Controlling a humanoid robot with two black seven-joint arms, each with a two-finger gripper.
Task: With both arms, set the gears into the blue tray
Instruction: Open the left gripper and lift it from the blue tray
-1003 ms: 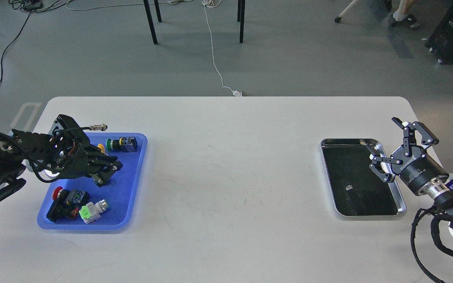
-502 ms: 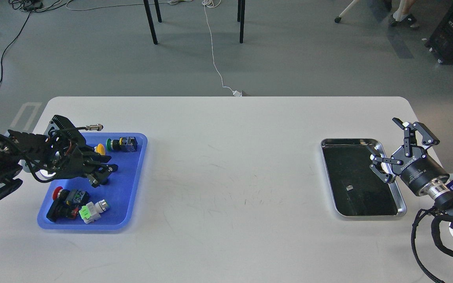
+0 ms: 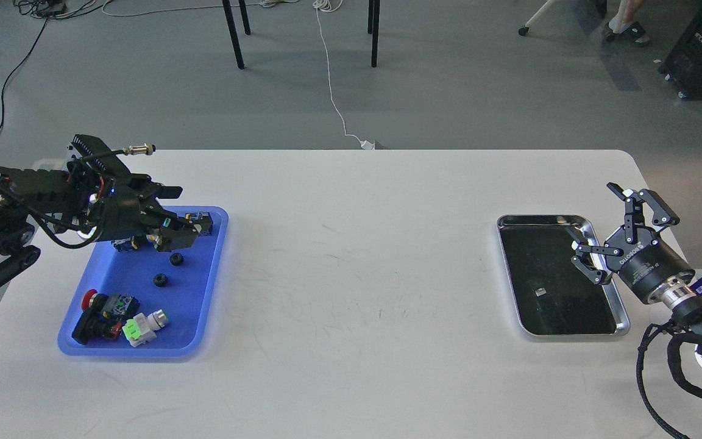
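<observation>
While two small black toothed gears (image 3: 176, 259) (image 3: 160, 280) lie on the floor of the flat bright-blue plastic tray (image 3: 205, 299), the left gripper (image 3: 171, 228) hovers just above them, its jaws open (no gear shows between them). A careless sweep could knock the gears or the colourful push-button switches (image 3: 113, 317) nearby. The right gripper (image 3: 601, 235), jaws spread and holding nothing, hangs over the shiny steel tray (image 3: 622, 326) and could clip its rim
</observation>
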